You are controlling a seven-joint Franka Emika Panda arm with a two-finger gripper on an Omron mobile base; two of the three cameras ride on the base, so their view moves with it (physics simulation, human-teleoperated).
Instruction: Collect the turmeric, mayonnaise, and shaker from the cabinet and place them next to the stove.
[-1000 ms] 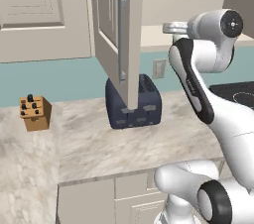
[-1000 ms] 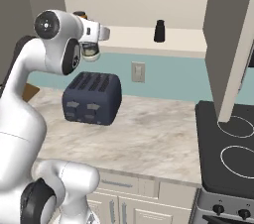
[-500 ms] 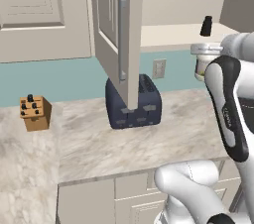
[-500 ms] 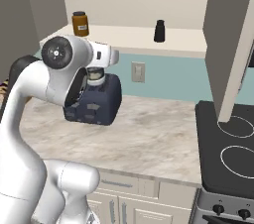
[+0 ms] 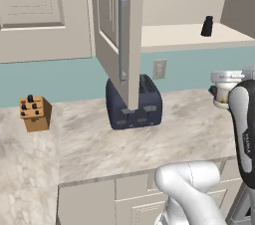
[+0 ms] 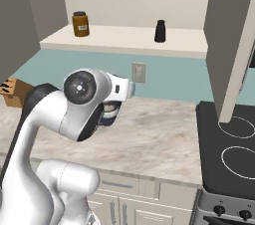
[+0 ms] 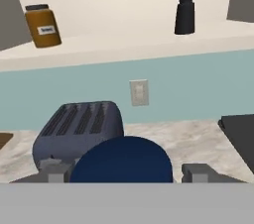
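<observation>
Currently gripping the mayonnaise (image 7: 121,161) in the gripper (image 7: 125,173), with the jaws spread fairly wide and pressing on either side of the jar, just below its dark blue lid. Holding the jar upright above the counter (image 6: 159,139), probably so it travels level and is ready to be set down on its base. Hanging it out in front of the toaster (image 7: 79,126), apart from it and well to the side of the stove (image 6: 229,144). Judging the carry toward the cooktop to be under way, with the setting-down not yet done.

Looking past the lid toward the cabinet (image 5: 117,30), with its door swung open to keep the shelf (image 6: 124,37) reachable. Leaving two things in there: the turmeric (image 7: 43,26) standing upright at one end, and the shaker (image 7: 184,14) upright further along, well apart from it. Showing a bare gap on the shelf between them. Counting, then, one of three items out of the cabinet and none yet resting beside the stove.
</observation>
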